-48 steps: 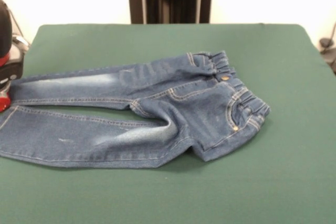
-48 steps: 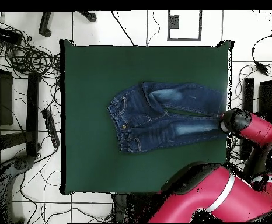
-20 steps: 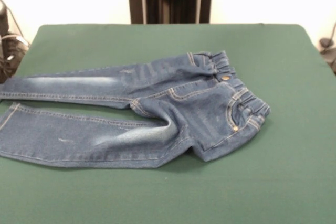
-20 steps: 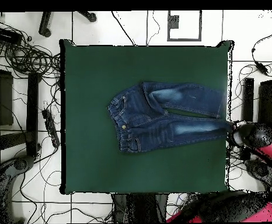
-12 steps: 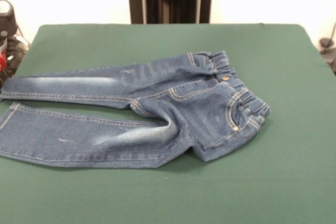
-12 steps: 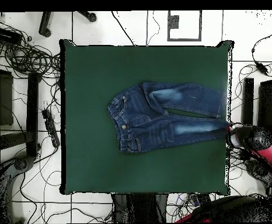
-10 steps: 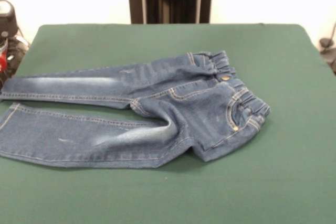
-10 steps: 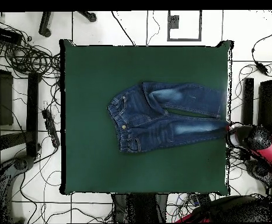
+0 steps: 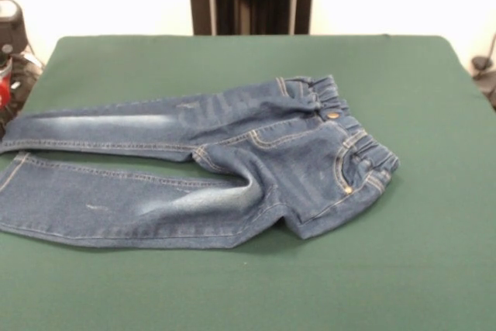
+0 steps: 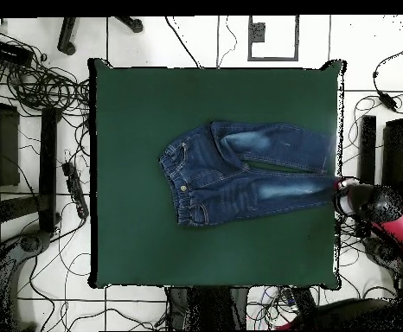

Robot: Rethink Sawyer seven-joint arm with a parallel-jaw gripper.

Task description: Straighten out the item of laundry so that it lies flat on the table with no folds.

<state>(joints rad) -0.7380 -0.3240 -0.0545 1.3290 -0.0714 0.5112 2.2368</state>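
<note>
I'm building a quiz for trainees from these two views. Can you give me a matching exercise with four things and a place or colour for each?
Things:
1. jeans
2. table
3. button
4. arm

Descriptions:
A. dark green
B. brass, at the waistband
C. red and black, at the table's edge by the leg ends
D. blue, legs side by side

Pairs: 1-D, 2-A, 3-B, 4-C

No text, label, brand, number or sign can be read anywhere, neither on the jeans nor on the worktop.
</note>
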